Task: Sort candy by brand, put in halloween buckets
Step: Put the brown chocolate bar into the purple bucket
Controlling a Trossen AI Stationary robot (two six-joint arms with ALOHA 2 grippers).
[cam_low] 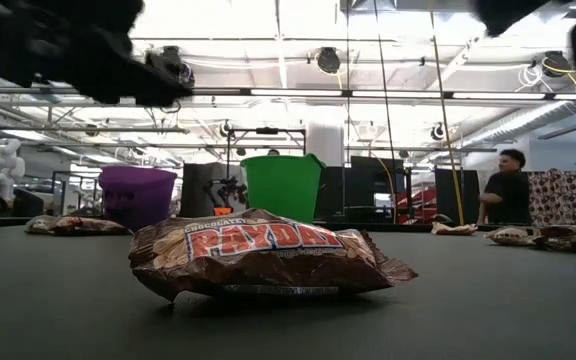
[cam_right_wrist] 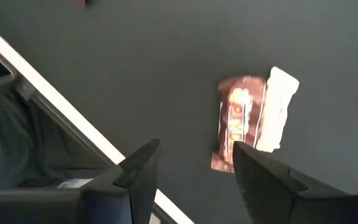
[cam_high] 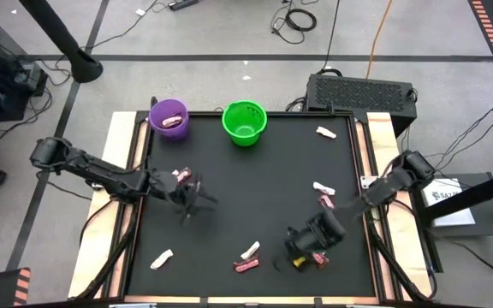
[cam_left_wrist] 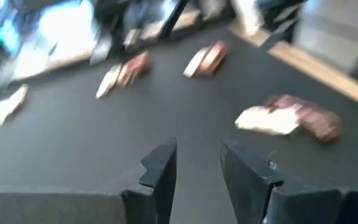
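The desk [cam_high: 255,184] has a black top, and near its far edge stand two buckets side by side: the purple bucket [cam_high: 169,117] with one candy inside it, and the green bucket [cam_high: 245,122] to its right. The left claw [cam_high: 197,196] hangs over the left half of the desk, and in the left wrist view its fingers [cam_left_wrist: 160,167] stand a little apart with nothing between them. The right claw [cam_high: 296,248] is low over the near right part of the desk, just beside a pink-red candy [cam_high: 318,257]; its fingers [cam_right_wrist: 143,163] are spread wide and hold nothing. In the right wrist view, a pink-red bar [cam_right_wrist: 235,122] and a white bar [cam_right_wrist: 275,109] lie side by side, touching, with their long axes parallel. On the desk, one white candy [cam_high: 326,132] lies near the far right corner, with its long axis about across the desk. Another white candy [cam_high: 323,188] lies at the right side, close to a pink-red candy [cam_high: 327,202]. Near the front edge, a white candy [cam_high: 250,251] points diagonally, and a pink-red candy [cam_high: 246,267] lies just beside it, with its long axis left to right. A white candy [cam_high: 162,257] lies diagonally at the near left. In the low view, a Payday bar [cam_low: 263,257] lies flat with its long axis across the picture. A person [cam_low: 503,188] stands in the room behind the desk.
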